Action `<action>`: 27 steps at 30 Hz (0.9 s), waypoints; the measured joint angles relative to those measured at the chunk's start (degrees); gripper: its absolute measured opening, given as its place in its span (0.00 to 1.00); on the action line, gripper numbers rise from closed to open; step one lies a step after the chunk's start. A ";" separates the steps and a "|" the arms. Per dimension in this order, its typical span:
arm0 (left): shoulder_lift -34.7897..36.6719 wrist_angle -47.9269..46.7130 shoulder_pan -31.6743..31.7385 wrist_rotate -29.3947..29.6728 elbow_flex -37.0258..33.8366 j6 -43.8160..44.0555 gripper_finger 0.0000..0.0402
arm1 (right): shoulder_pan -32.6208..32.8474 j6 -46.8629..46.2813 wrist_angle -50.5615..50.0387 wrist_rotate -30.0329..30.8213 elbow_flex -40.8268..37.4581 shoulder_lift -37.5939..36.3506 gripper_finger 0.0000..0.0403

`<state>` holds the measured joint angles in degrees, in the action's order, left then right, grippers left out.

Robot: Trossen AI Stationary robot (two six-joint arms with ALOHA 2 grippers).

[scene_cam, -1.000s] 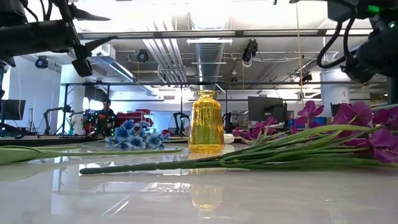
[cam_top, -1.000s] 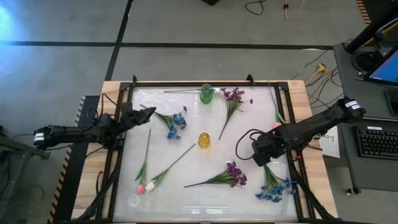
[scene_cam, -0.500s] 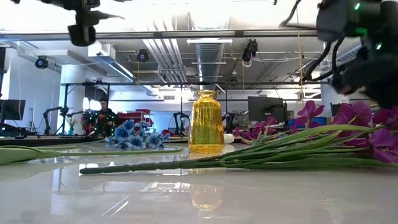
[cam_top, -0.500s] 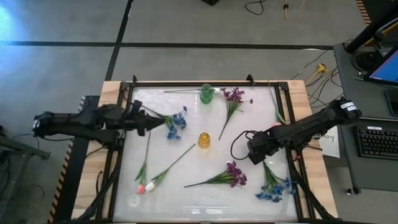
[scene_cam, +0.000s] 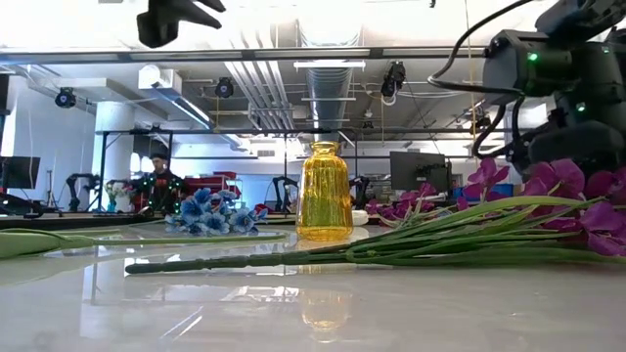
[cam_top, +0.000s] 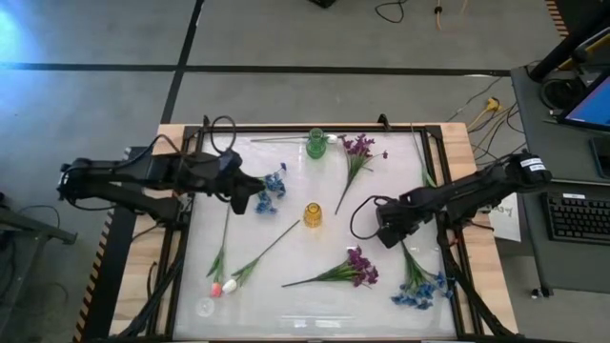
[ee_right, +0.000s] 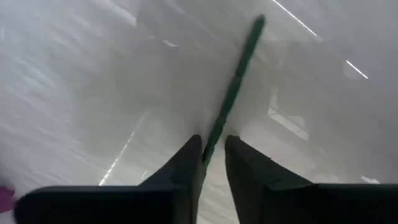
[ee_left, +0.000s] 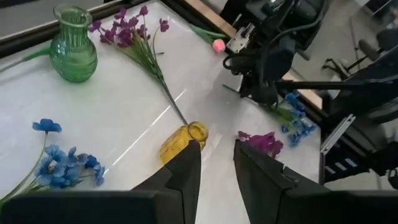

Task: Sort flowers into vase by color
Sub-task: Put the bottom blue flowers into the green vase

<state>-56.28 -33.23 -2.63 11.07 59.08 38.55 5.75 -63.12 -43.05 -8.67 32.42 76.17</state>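
Note:
Flowers lie flat on the white table. A blue bunch (cam_top: pixel 269 186) lies at the left and another (cam_top: pixel 419 288) at the near right. One purple bunch (cam_top: pixel 357 148) is far, another (cam_top: pixel 360 267) near. Pink and white buds (cam_top: pixel 221 284) lie near left. A green vase (cam_top: pixel 315 143) stands far and a yellow vase (cam_top: pixel 313 213) in the middle. My left gripper (cam_top: pixel 244 202) hangs only a little open above the table beside the left blue bunch, with nothing between its fingers (ee_left: pixel 186 163). My right gripper (cam_top: pixel 383 236) is low, just beyond the near-right blue bunch, closing on a green stem (ee_right: pixel 239 68). My right gripper has a green flower stem (ee_right: pixel 214 134) between its two fingers, some way back from the stem's free end (ee_right: pixel 258 23). The fingers come from above, pointing down, one on each side of the stem. The stem lies on the table; its blossom end is out of the wrist view.
A small clear vase (cam_top: pixel 206 307) stands at the near left corner. A pink bud (ee_left: pixel 218 45) lies by the right edge, behind my right arm. A black frame (cam_top: pixel 286 127) rims the table. The near purple bunch lies between the yellow vase and the near edge.
My left gripper has travelled toward the table's right edge, from the left rim to beside the left blue bunch, staying high. My right gripper has shifted a little toward the left edge and come down to the table. No flower has moved.

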 joint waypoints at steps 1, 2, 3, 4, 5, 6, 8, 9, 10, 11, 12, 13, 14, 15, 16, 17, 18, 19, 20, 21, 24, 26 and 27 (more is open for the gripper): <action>-0.53 -0.03 -0.06 -0.02 0.01 0.00 0.21 | -0.48 0.94 0.23 -0.24 0.00 0.50 0.11; -1.00 -0.05 -0.14 -0.02 0.01 0.04 0.21 | -0.93 1.60 0.41 -0.39 0.11 0.92 0.09; -1.38 -0.03 -0.24 -0.02 0.01 0.08 0.21 | -1.42 2.73 0.61 -0.54 0.19 1.28 0.07; -1.70 -0.03 -0.35 -0.02 0.01 0.17 0.21 | -1.89 4.06 0.85 -0.82 0.22 1.64 0.05; -1.93 0.00 -0.41 -0.03 -0.09 0.21 0.21 | -2.43 5.39 0.92 -0.87 0.28 1.94 0.04; -2.12 -0.01 -0.56 -0.04 -0.24 0.24 0.21 | -2.95 6.54 0.94 -0.91 0.44 2.30 0.03; -2.20 -0.04 -0.82 -0.02 -0.61 0.48 0.21 | -4.08 9.04 0.94 -1.05 0.91 2.84 0.03; -2.18 -0.16 -0.92 -0.04 -0.69 0.86 0.21 | -4.63 11.40 0.95 -0.95 1.34 3.18 0.03; -2.08 -0.18 -0.98 -0.04 -0.73 1.17 0.21 | -5.05 14.98 0.85 -0.65 2.13 3.49 0.03; -1.98 -0.12 -1.16 -0.02 -0.73 1.39 0.21 | -5.29 19.55 0.57 -0.31 3.23 3.78 0.03; -1.81 -0.08 -1.37 0.01 -0.75 1.49 0.21 | -5.31 24.77 0.15 -0.02 4.53 4.10 0.03; -1.66 -0.06 -1.54 0.03 -0.75 1.56 0.21 | -5.12 30.03 -0.42 0.45 6.21 4.54 0.03; -1.44 -0.04 -1.68 0.16 -0.75 1.71 0.21 | -4.75 35.18 -1.19 1.21 8.28 4.95 0.03; -1.27 -0.03 -1.76 0.24 -0.76 2.12 0.21 | -4.05 40.13 -1.06 2.61 10.27 5.52 0.03; -1.12 0.00 -1.77 0.24 -0.77 2.54 0.21 | -3.12 45.42 -0.09 4.50 13.21 6.08 0.03; -0.98 0.02 -1.79 0.28 -0.77 2.64 0.21 | -2.34 50.25 -0.60 4.64 16.04 6.29 0.03; -0.91 0.00 -1.83 0.28 -0.79 2.64 0.21 | -1.58 54.04 -3.03 4.57 18.53 6.36 0.03; -0.86 0.04 -1.84 0.38 -0.80 2.56 0.21 | -0.83 56.81 -6.22 4.45 20.90 6.54 0.03; -0.83 0.04 -1.84 0.42 -0.80 2.42 0.21 | -0.06 58.26 -8.17 4.77 23.13 7.21 0.03; -0.83 0.04 -1.84 0.48 -0.82 2.11 0.21 | 0.63 58.77 -7.66 5.46 25.52 7.88 0.03; -1.05 0.17 -1.84 1.20 -0.82 1.82 0.21 | 1.16 60.37 -6.89 6.76 31.58 9.20 0.03; -1.23 0.17 -1.84 1.20 -0.93 1.83 0.21 | 1.15 60.64 -6.86 7.77 34.83 10.94 0.03; -1.39 0.28 -1.84 1.20 -0.93 2.03 0.21 | 1.17 61.14 -6.11 8.58 36.28 12.37 0.03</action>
<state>-57.66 -32.95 -4.47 12.27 58.15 40.58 6.92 -1.98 -49.16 -0.09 68.70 88.54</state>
